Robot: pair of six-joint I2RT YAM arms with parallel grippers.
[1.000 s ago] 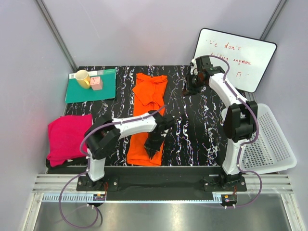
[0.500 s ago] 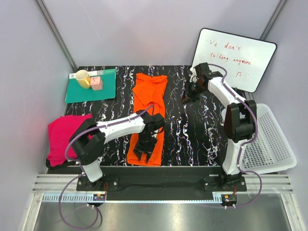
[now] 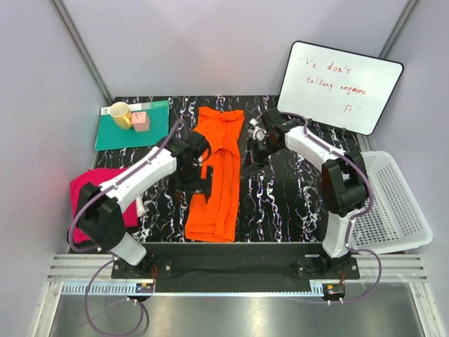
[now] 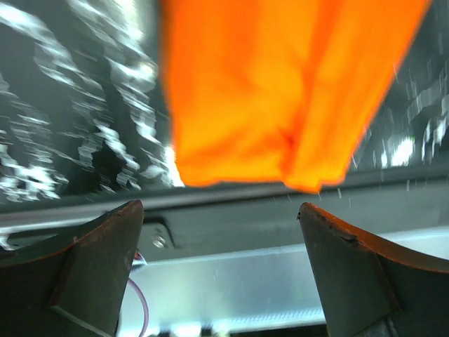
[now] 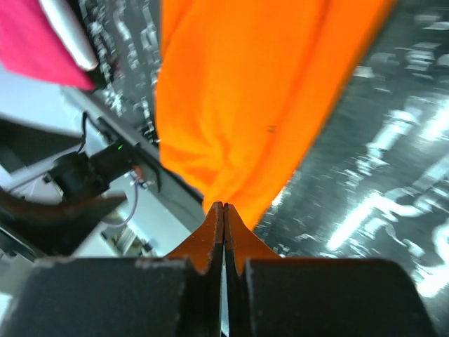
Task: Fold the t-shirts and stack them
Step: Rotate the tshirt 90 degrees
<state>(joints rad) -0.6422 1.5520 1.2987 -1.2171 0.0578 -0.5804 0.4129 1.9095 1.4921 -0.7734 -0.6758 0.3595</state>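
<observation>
The orange t-shirt (image 3: pixel 216 175) lies as a long strip down the middle of the table, its near end by the front edge; it also fills the top of the left wrist view (image 4: pixel 280 91) and of the right wrist view (image 5: pixel 252 105). My left gripper (image 3: pixel 200 184) hangs over the strip's left edge, jaws wide open (image 4: pixel 221 239) with nothing between them. My right gripper (image 3: pixel 251 151) sits just right of the strip, shut (image 5: pixel 224 208), with no cloth visible between the tips. The pink t-shirt (image 3: pixel 88 200) lies folded at the table's left edge, partly behind my left arm.
A teal mat (image 3: pixel 119 137) at the back left carries a yellow mug (image 3: pixel 120 114) and a small pink block (image 3: pixel 140 121). A whiteboard (image 3: pixel 344 84) leans at the back right. A white perforated basket (image 3: pixel 396 210) stands off the table's right side.
My left gripper has opened and moved from the orange shirt's near end back to its left edge. My right gripper has come from the back right toward the shirt and shut.
</observation>
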